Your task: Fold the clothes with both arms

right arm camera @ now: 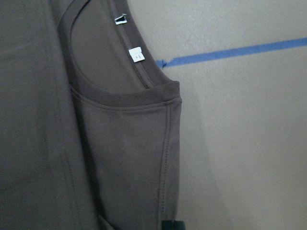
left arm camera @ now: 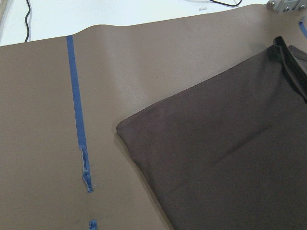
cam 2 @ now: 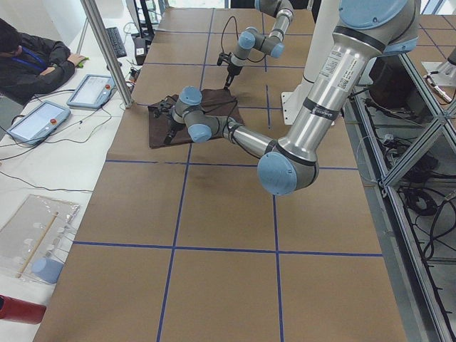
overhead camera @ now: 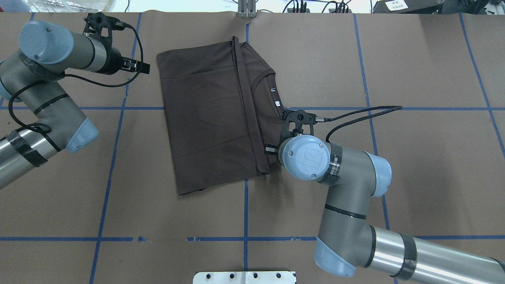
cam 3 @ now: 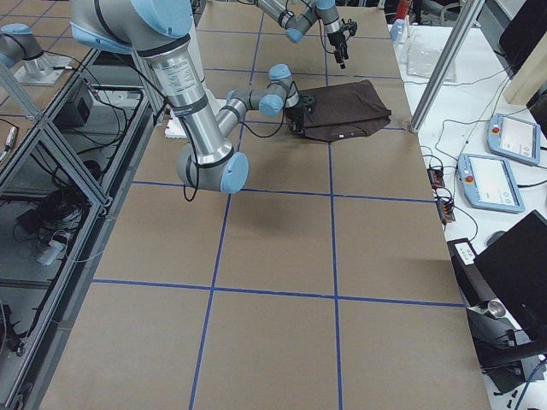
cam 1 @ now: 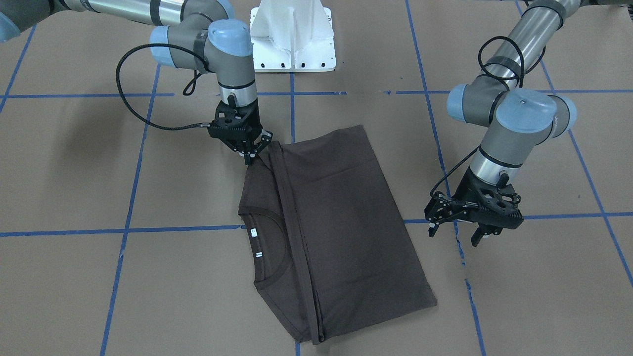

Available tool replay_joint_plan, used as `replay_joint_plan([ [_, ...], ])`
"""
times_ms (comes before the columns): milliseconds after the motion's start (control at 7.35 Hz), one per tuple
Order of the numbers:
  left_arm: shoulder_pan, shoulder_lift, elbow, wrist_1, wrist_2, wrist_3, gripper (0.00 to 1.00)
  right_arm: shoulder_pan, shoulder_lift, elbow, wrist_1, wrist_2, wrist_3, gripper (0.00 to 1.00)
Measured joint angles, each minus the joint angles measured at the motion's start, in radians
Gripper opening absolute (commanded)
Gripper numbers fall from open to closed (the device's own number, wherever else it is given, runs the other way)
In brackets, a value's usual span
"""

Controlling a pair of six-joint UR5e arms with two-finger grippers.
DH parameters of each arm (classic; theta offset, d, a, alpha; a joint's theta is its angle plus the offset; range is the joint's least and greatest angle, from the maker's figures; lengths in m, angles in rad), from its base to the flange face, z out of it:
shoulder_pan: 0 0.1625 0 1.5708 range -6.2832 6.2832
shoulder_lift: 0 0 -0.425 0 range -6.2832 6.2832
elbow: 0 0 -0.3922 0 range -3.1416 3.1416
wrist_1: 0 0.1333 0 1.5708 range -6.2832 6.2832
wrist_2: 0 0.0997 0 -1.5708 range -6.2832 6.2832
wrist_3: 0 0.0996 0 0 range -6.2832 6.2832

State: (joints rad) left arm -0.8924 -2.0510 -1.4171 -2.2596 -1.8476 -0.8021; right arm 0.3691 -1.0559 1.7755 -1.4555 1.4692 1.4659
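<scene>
The clothes are one dark brown T-shirt lying flat on the brown paper table, folded lengthwise, with a doubled edge running along its middle. Its ribbed collar and white neck tags face up. My right gripper points down at the shirt's corner nearest the robot base, its fingers closed together on the fabric edge there. My left gripper hangs open a little above the table beside the shirt's opposite long edge, holding nothing. The left wrist view shows only a corner of the shirt, no fingers.
The white pedestal base stands at the robot side of the table. Blue tape lines cross the paper. A seated person and control tablets are on a side desk past the table's far edge.
</scene>
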Motion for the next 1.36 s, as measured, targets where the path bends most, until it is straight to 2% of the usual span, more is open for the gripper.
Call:
replay_joint_plan([
  [272,0.001,0.0,0.0,0.0,0.0,0.0,1.0,-0.124,-0.123,0.158,-0.015,-0.09,0.059,0.0],
  [544,0.001,0.0,-0.001,0.0,-0.001,0.0,1.0,-0.201,-0.227,0.243,-0.015,-0.148,0.087,0.0],
  [680,0.001,0.0,-0.002,0.0,-0.001,0.0,1.0,-0.219,-0.264,0.267,-0.015,-0.157,0.091,0.99],
  [1088,0.001,0.0,-0.001,0.0,-0.001,0.0,1.0,-0.292,-0.3,0.312,-0.016,-0.249,0.085,1.0],
  [1224,0.001,0.0,0.0,0.0,-0.001,0.001,1.0,-0.309,-0.292,0.31,-0.018,-0.268,0.051,0.95],
  [1360,0.001,0.001,-0.001,0.0,-0.001,0.001,1.0,-0.324,-0.28,0.304,-0.018,-0.29,-0.013,0.85],
])
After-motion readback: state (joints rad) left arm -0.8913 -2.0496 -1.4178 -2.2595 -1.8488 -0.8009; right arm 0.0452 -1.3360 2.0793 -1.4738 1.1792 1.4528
